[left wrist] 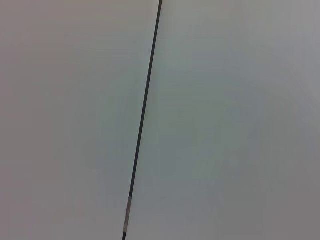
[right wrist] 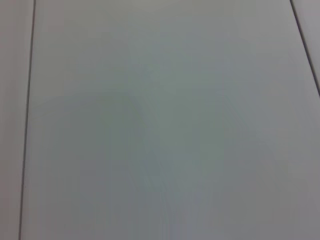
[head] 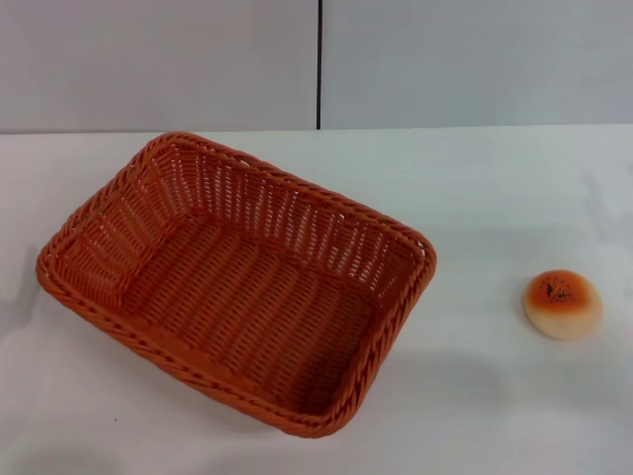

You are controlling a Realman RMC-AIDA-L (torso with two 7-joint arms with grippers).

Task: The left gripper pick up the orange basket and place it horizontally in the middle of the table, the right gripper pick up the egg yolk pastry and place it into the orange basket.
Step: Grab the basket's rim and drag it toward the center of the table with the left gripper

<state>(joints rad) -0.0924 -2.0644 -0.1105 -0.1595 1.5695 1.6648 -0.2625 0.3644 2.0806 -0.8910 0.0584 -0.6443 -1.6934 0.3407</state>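
The orange basket (head: 237,282) rests on the white table (head: 475,188), left of centre in the head view, turned at an angle so one corner points toward the front edge. It holds nothing. The egg yolk pastry (head: 563,304) lies on the table to the right of the basket, well apart from it, glazed top upward. Neither the left gripper nor the right gripper shows in any view. Both wrist views show only plain grey wall panels with thin dark seams.
A grey panelled wall with a dark vertical seam (head: 318,64) stands behind the table's far edge. Bare tabletop lies between the basket and the pastry and along the front.
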